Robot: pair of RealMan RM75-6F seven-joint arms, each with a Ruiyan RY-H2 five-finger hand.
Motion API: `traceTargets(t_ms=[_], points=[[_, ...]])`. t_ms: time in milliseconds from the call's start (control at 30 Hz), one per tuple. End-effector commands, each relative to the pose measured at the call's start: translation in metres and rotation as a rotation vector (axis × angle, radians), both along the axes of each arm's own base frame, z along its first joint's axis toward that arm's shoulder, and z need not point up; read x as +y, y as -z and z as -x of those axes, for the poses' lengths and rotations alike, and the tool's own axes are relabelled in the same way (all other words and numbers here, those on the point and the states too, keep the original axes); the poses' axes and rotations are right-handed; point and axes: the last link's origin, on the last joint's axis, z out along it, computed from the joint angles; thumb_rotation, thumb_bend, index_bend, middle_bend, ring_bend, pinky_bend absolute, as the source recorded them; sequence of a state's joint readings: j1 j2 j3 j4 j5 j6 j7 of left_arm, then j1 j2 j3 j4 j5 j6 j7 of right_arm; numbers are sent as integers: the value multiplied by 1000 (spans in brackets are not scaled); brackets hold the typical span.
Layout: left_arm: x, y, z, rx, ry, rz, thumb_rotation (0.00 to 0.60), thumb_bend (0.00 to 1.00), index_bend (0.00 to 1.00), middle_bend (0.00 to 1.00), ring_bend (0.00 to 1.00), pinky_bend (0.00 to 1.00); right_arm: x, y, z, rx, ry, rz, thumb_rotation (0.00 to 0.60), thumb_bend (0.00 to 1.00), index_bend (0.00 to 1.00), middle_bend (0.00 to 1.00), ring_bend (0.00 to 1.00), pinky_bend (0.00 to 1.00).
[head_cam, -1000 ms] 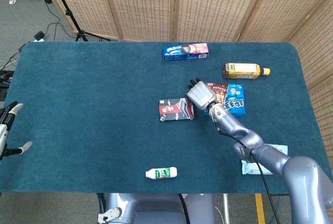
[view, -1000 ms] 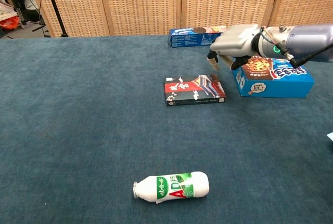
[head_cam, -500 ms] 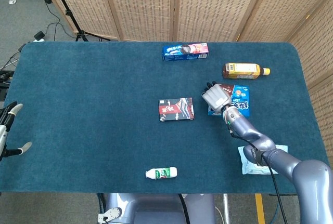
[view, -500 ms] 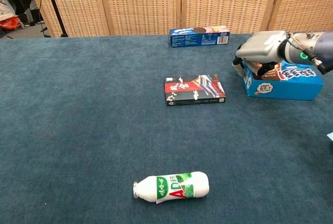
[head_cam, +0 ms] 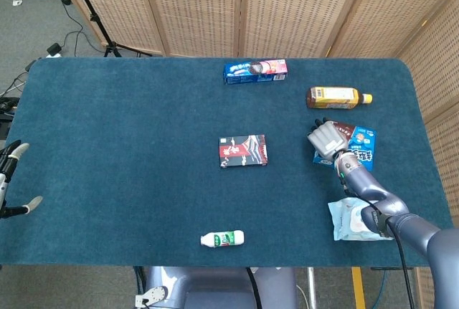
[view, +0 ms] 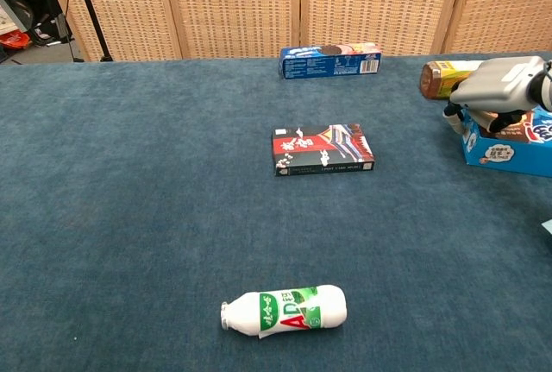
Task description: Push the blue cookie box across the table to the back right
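The blue cookie box (head_cam: 358,147) lies flat near the table's right side, just in front of a brown tea bottle (head_cam: 338,97). In the chest view the cookie box (view: 509,144) runs off the right edge. My right hand (head_cam: 326,138) presses against the box's left end, palm down with its fingers curled downward beside it; in the chest view the right hand (view: 500,89) partly hides the box top. It grips nothing. At the far left edge my left hand (head_cam: 13,180) hovers with fingers spread and holds nothing.
A black and red box (head_cam: 242,150) lies mid-table. A long blue biscuit pack (head_cam: 255,70) sits at the back. Near the front edge lies a white and green bottle (head_cam: 222,238). A white wipes packet (head_cam: 356,220) rests front right, beside my right forearm.
My right hand has slid the blue cookie box to the right, away from the black and red box and closer to the right edge. The left hand has not moved.
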State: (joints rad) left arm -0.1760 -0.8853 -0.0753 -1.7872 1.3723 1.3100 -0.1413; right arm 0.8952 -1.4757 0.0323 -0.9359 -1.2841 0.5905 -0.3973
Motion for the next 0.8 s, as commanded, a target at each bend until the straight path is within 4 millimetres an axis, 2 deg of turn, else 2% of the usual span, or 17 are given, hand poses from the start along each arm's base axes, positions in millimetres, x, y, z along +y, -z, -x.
traceTargets(t_ms=[33, 300, 500, 533, 600, 633, 733, 767, 800], points=[[0, 1, 0, 2, 2, 3, 600, 204, 0, 0, 0, 0, 5, -1, 0, -8, -12, -7, 600, 1000, 392, 320, 168, 226], [0, 1, -3, 2, 10, 6, 600, 204, 0, 0, 0, 0, 11, -2, -11, -27, -52, -20, 600, 1000, 392, 320, 168, 228], [-3, 0, -3, -5, 17, 2, 600, 204, 0, 0, 0, 0, 17, -13, -38, -131, -155, 23, 600, 1000, 392, 316, 168, 230], [-4, -1, -3, -7, 19, 2, 600, 204, 0, 0, 0, 0, 21, -20, -51, -201, -213, 51, 600, 1000, 392, 315, 168, 230], [-4, -1, -3, -7, 21, 1, 600, 204, 0, 0, 0, 0, 27, -33, -65, -283, -292, 82, 600, 1000, 392, 307, 168, 230], [-5, -1, -4, -9, 24, -1, 600, 204, 0, 0, 0, 0, 32, -47, -77, -356, -358, 107, 600, 1000, 392, 301, 168, 230], [-9, -3, -5, -11, 33, -11, 600, 204, 0, 0, 0, 0, 46, -79, -92, -480, -482, 156, 600, 1000, 392, 271, 162, 230], [-10, -3, -5, -12, 35, -15, 600, 204, 0, 0, 0, 0, 50, -90, -95, -511, -513, 179, 600, 983, 383, 250, 148, 230], [-11, -4, -5, -13, 37, -22, 600, 204, 0, 0, 0, 0, 56, -101, -96, -538, -537, 199, 600, 892, 359, 222, 119, 208]])
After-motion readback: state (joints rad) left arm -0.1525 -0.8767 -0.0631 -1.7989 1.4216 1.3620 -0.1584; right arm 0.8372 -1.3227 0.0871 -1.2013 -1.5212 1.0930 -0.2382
